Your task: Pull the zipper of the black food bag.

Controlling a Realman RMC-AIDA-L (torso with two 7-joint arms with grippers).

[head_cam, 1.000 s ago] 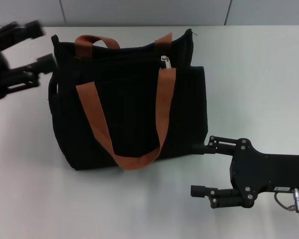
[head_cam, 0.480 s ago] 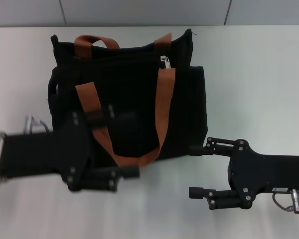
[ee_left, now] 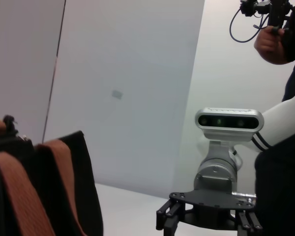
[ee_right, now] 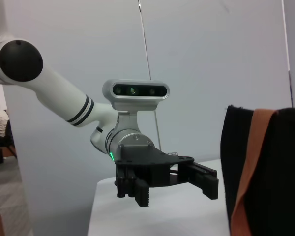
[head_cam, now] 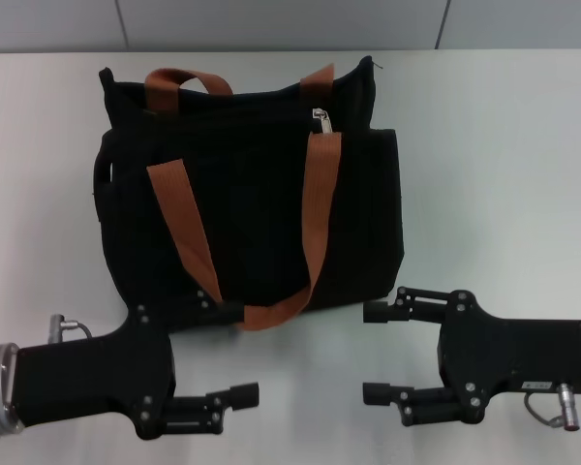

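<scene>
The black food bag (head_cam: 252,213) lies on the white table (head_cam: 504,145) with one rust-brown strap handle (head_cam: 179,228) draped over its front and another at its back. Its zipper (head_cam: 321,118), a small silver pull tab, sits on the top edge beside the front strap's right end. Near the table's front, at the left, my left gripper (head_cam: 240,351) is open and holds nothing, its upper finger by the bag's lower front edge. At the right my right gripper (head_cam: 372,353) faces it, open, with nothing between its fingers. The bag (ee_left: 78,187) also shows in the left wrist view, and the bag (ee_right: 285,172) in the right wrist view.
Pale wall panels (head_cam: 271,24) rise behind the table. The left wrist view shows the right gripper (ee_left: 209,219) across from it and a person (ee_left: 280,44) at the far right. In the right wrist view the left gripper (ee_right: 174,189) stands open.
My left arm has swung from beside the bag's upper left corner down to the near left of the table. The right gripper has slid slightly left and nearer. The bag has not moved.
</scene>
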